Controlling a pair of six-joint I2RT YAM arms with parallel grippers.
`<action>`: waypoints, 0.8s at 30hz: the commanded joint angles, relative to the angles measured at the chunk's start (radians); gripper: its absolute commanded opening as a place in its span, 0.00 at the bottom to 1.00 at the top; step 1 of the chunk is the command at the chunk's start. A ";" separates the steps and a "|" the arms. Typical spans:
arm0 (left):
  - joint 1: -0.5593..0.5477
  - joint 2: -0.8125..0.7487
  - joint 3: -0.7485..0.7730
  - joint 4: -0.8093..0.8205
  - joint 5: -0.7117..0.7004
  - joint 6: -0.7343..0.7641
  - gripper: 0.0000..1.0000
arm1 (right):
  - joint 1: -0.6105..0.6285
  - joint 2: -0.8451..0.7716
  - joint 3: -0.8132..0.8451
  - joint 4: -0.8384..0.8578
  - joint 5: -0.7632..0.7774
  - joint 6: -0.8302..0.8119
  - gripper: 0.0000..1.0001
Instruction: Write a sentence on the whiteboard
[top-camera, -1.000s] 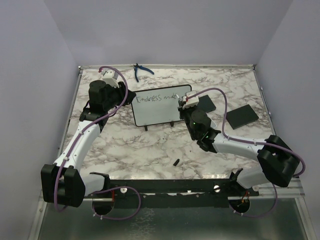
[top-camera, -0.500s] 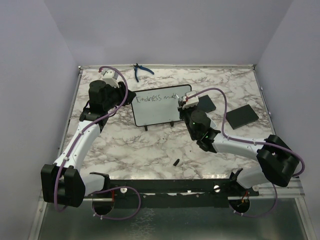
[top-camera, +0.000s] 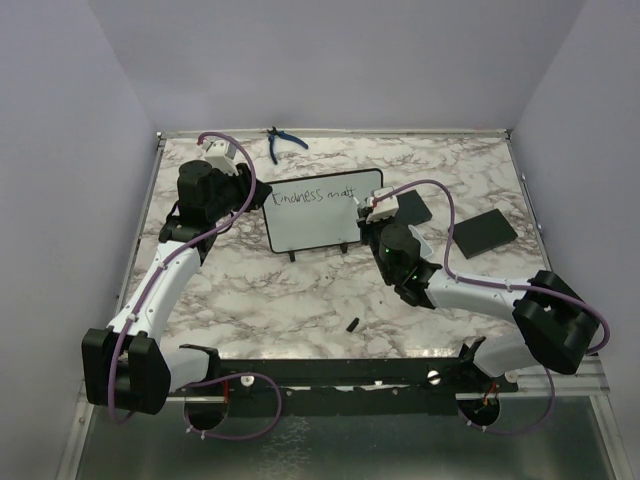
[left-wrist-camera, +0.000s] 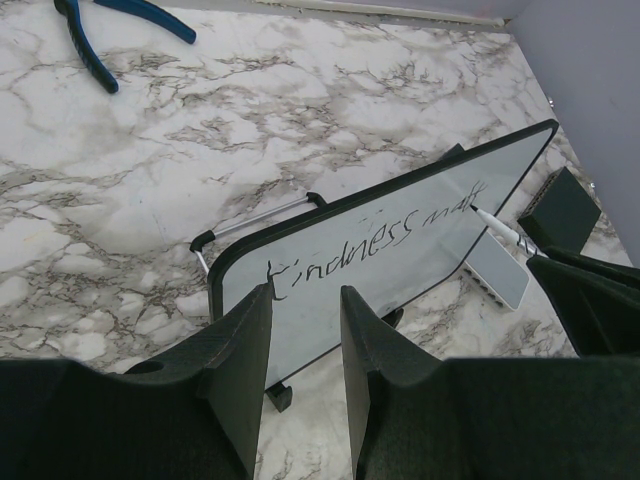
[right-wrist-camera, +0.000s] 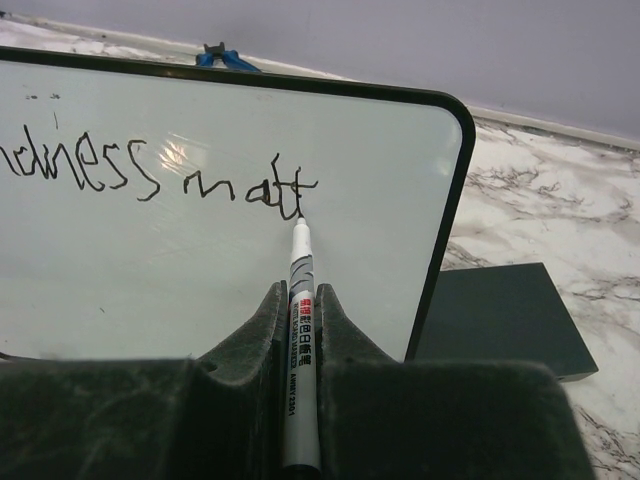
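At bench (top-camera: 300, 290) left, left hand (left-wrist-camera: 305, 300) part-open, nothing clamped, beside standing whiteboard (top-camera: 320, 225); sentence (right-wrist-camera: 150, 175) reads "Kindness matt"; right hand (right-wrist-camera: 300, 292) clenched on marker (right-wrist-camera: 301, 255), tip touching board, so a hard push could skid/tip it & smear strokes.

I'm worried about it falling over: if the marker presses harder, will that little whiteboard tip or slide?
Probably apt to tip backward: the whiteboard stands tilted on small black feet, and the marker presses near its top. It looks thin and light, so it may also skid on the smooth marble-patterned table.
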 joint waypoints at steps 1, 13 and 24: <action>-0.005 -0.023 -0.009 0.007 0.012 0.009 0.35 | -0.004 -0.021 -0.013 -0.018 0.032 0.019 0.00; -0.005 -0.024 -0.009 0.007 0.012 0.010 0.35 | -0.004 -0.020 0.002 -0.004 0.058 -0.008 0.00; -0.005 -0.025 -0.009 0.007 0.010 0.010 0.35 | -0.004 -0.083 -0.020 -0.003 -0.007 -0.024 0.00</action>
